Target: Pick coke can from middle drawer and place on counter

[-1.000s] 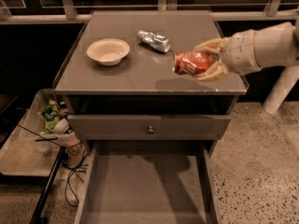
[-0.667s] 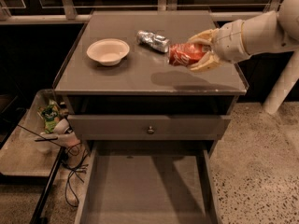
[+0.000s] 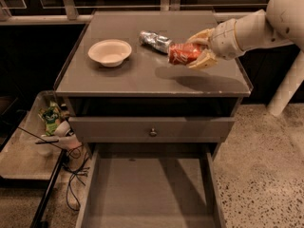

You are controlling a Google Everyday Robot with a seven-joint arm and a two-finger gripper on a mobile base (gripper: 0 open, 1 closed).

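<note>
Holding: the gripper (image 3: 194, 51) has its two pale fingers (image 3: 203, 61) closed around the coke can (image 3: 183, 53), one finger on the can's far side and one on its near side.
Coke can: red with white lettering, lying sideways in the grip, one end pointing left. It hangs over the right half of the counter (image 3: 142, 77). A dark shadow (image 3: 199, 83) lies on the surface just near of it, so it looks lifted off the top rather than resting on it.
Arm: the white arm (image 3: 251, 30) reaches in from the right edge of the scene, its wrist over the counter's right side.
Silver can: a shiny silver can (image 3: 154, 40) lies on its side on the far middle of the counter, just left of the coke can. Whether the two touch cannot be told.
Bowl: a pale bowl (image 3: 109, 52) sits upright on the left part of the counter, well apart from both cans.
Middle drawer: the middle drawer (image 3: 147, 194) stands pulled out toward the near side, below the counter, its flat grey bottom and low side walls in view.
Drawer front: a closed grey drawer front (image 3: 118, 127) with a small round knob (image 3: 152, 132) sits between the counter and the open drawer.
Left side: a low shelf (image 3: 23, 160) beside the cabinet carries small packets (image 3: 51, 118), with dark cables (image 3: 76, 175) near it.
Floor: speckled floor (image 3: 266, 165) shows at the right.
</note>
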